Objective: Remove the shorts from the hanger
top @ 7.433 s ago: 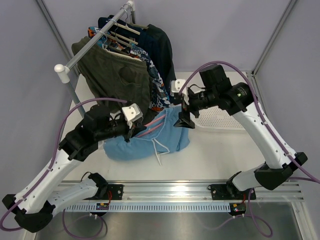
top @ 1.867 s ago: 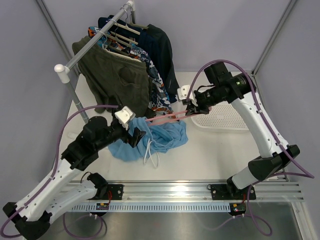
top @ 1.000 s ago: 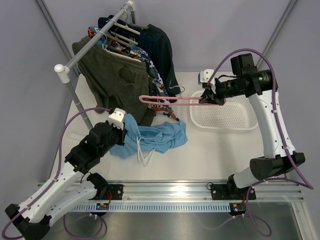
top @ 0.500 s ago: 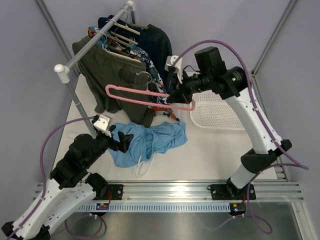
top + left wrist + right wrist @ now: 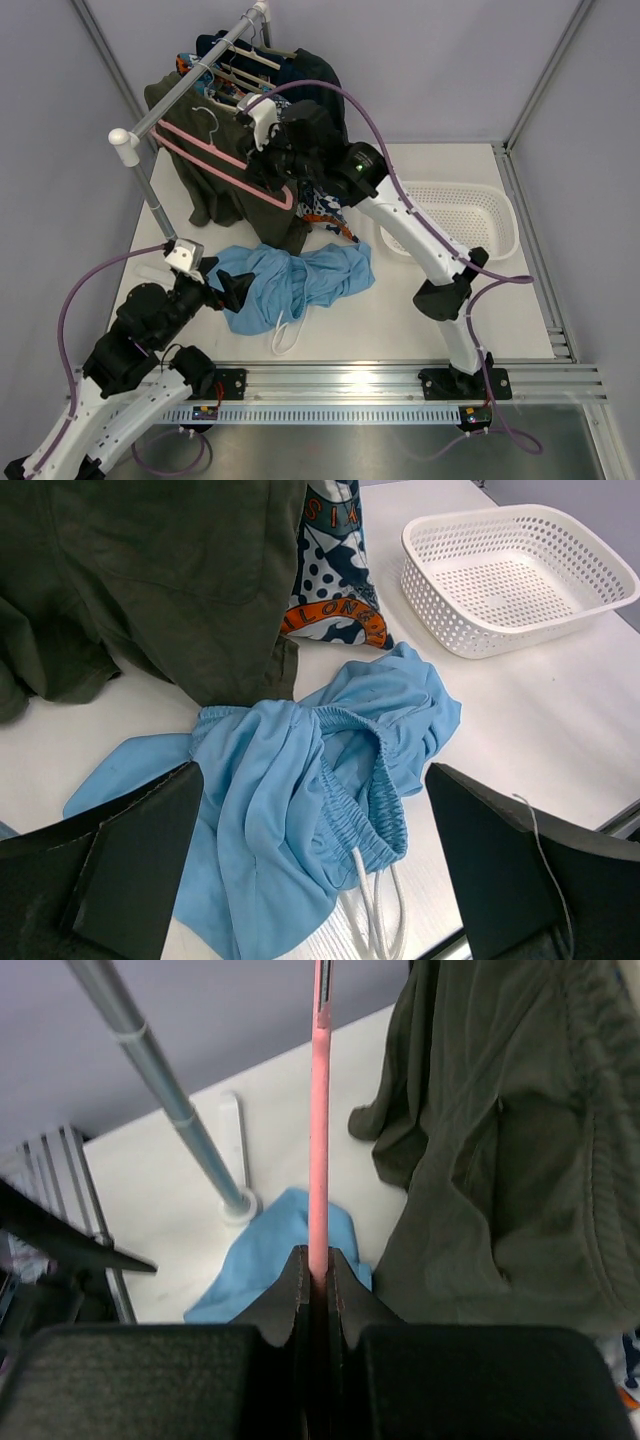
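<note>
The right claw was pinched tight on the bar of the pink hanger, which ran straight out ahead of it. The hanger carried nothing. Its bare hook reached up toward the rail, above and beyond that claw, which suggests the empty hanger was being returned to the rack. A grip on the bar rather than the hook left the hook free to catch the rail. The dark green garment hung just to that claw's right, so the hanger had to stay clear of the cloth.

The shorts lay crumpled on the bench, directly ahead of and below the left claw. Their waistband and white drawstring were bunched nearest to it. That claw stood spread wide and gripped nothing, with one finger on either side of the heap. It seemed to be only hovering over the cloth. The white basket sat farther out, to the left claw's right and well apart from the shorts.

With the shorts off the hanger and down on the bench, the task itself looked essentially done.
</note>
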Available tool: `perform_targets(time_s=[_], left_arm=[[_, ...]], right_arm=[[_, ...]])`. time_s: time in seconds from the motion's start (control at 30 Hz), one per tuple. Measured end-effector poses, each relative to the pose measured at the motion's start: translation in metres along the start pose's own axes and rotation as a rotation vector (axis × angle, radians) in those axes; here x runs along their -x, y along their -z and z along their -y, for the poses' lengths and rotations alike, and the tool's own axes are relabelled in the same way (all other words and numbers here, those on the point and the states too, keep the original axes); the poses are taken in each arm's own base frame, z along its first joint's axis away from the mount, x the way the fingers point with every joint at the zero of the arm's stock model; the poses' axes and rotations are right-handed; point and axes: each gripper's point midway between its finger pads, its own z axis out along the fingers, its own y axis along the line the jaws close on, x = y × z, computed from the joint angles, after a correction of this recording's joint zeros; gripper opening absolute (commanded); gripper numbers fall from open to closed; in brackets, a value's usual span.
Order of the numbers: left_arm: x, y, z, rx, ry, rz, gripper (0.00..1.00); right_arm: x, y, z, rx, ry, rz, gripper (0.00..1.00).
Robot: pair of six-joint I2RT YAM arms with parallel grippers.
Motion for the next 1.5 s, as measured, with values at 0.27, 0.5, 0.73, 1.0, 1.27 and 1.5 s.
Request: perform_targets(time_s=[0.27,0.5,0.73,1.0,1.27,1.5], left_arm=[[0.008,0.008,-0.001,0.005,0.028,0.039,0.99],[0.010,0.011,0.000,0.001,0.054,0.052,0.99],[0.010,0.012,0.001,-0.007,0.058,0.055,0.99],[0.010,0.012,0.002,-0.009,0.058,0.055,0.99],[0.011,0.014,0.001,-0.009,0.053,0.054,0.99],[0.013,0.019,0.001,-0.012,0.056,0.066,0.99]], right_arm=[[0.045,-0.038,0.012,-0.068,-0.015,0.217,0.00],[0.059,-0.067,-0.005,-0.033,0.001,0.320,0.00],[0.044,-0.091,-0.006,-0.028,0.022,0.305,0.00],[0.039,-0.097,-0.006,-0.027,0.076,0.296,0.03],[0.032,-0.101,-0.004,-0.029,0.109,0.277,0.07],[0.029,-0.103,-0.004,-0.029,0.114,0.272,0.23]])
